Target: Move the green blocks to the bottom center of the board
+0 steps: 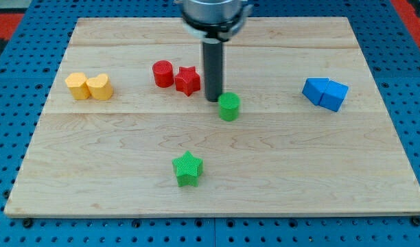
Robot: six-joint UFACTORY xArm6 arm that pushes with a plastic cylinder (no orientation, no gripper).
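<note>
A green cylinder (229, 107) stands near the middle of the wooden board (93, 171). A green star (188, 169) lies lower, toward the view's bottom and a little left of centre. My tip (213, 100) is down on the board just left of and slightly above the green cylinder, touching or almost touching it. The rod rises from there to the view's top.
A red cylinder (162, 73) and a red star (187, 80) sit side by side just left of the rod. Two yellow blocks (89, 86) lie at the left. Two blue blocks (325, 93) lie at the right.
</note>
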